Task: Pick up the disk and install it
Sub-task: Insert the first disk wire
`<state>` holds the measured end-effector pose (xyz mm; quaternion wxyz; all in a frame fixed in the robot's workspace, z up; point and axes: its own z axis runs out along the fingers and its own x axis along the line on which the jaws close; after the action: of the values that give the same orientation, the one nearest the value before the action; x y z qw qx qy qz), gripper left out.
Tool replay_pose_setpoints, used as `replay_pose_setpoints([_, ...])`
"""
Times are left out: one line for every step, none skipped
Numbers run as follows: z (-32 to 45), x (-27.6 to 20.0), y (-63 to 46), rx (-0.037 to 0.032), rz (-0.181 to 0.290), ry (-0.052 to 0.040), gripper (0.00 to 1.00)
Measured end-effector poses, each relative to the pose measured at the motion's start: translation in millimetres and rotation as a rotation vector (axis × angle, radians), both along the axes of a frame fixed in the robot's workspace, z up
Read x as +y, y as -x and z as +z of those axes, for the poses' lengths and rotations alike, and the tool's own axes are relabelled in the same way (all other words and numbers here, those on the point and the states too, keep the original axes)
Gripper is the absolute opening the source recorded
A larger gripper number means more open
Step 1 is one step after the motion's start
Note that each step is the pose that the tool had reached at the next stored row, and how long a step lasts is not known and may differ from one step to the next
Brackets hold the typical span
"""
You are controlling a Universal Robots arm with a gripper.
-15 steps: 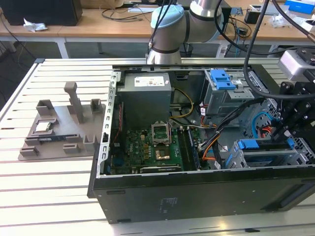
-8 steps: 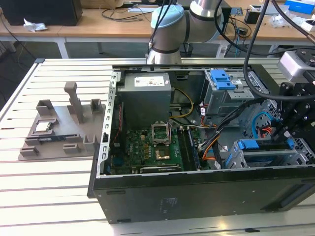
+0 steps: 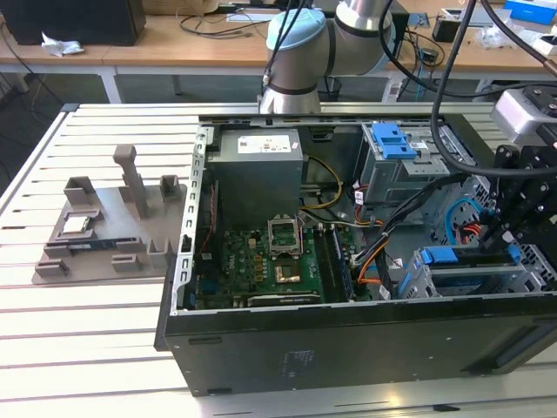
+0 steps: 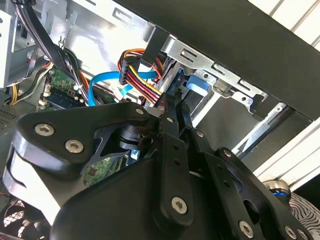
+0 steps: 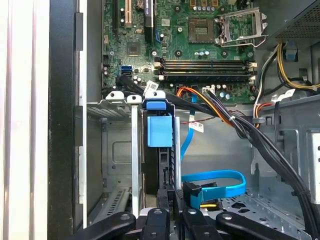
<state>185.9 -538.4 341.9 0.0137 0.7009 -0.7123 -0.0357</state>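
The disk [image 3: 452, 258] sits on edge in the grey drive bay [image 3: 409, 280] at the lower corner of the open computer case, on the exterior view's right. Its blue carrier bracket [image 5: 159, 131] shows between the bay's metal rails [image 5: 135, 150]. My gripper [image 3: 503, 237] is at the disk's outer end, and its black fingers [image 5: 163, 196] are close together on the dark edge of the disk. In the second wrist view the gripper [image 4: 177, 102] points at the blue bracket [image 4: 194, 84] inside the bay.
A second drive cage with a blue latch [image 3: 392, 144] stands behind the bay. A blue data cable [image 5: 215, 182], orange wires and a black cable bundle [image 5: 270, 145] run close beside the slot. A motherboard [image 3: 261, 270], power supply [image 3: 261, 165] and grey fixture [image 3: 104, 235] are on the exterior view's left.
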Motion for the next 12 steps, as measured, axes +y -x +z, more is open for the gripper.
replay_pose_setpoints([-1.3, 0.0, 0.0, 0.0003, 0.000, -0.0004, 0.17])
replay_pose_setpoints([-2.1, 0.0, 0.0, 0.0003, 0.000, -0.0004, 0.17])
replay_pose_setpoints([-3.0, 0.0, 0.0, 0.0004, 0.000, -0.0003, 0.17])
replay_pose_setpoints([-4.4, 0.0, 0.0, 0.0005, 0.000, -0.0002, 0.17])
replay_pose_setpoints([-6.1, 0.0, 0.0, 0.0006, 0.000, 0.0005, 0.17])
replay_pose_setpoints([-7.0, 0.0, 0.0, 0.0007, 0.000, 0.0007, 0.17])
replay_pose_setpoints([-7.2, 0.0, 0.0, 0.0007, 0.000, 0.0003, 0.17])
replay_pose_setpoints([-7.5, 0.0, 0.0, 0.0008, 0.000, -0.0002, 0.17])
replay_pose_setpoints([-7.5, 0.0, 0.0, 0.0008, 0.000, -0.0003, 0.17])
replay_pose_setpoints([-8.0, 0.1, 0.0, 0.0010, 0.000, -0.0016, 0.17])
replay_pose_setpoints([-8.6, 0.1, 0.0, 0.0010, 0.000, -0.0021, 0.18])
replay_pose_setpoints([-8.0, 0.0, 0.0, 0.0008, 0.000, -0.0012, 0.18])
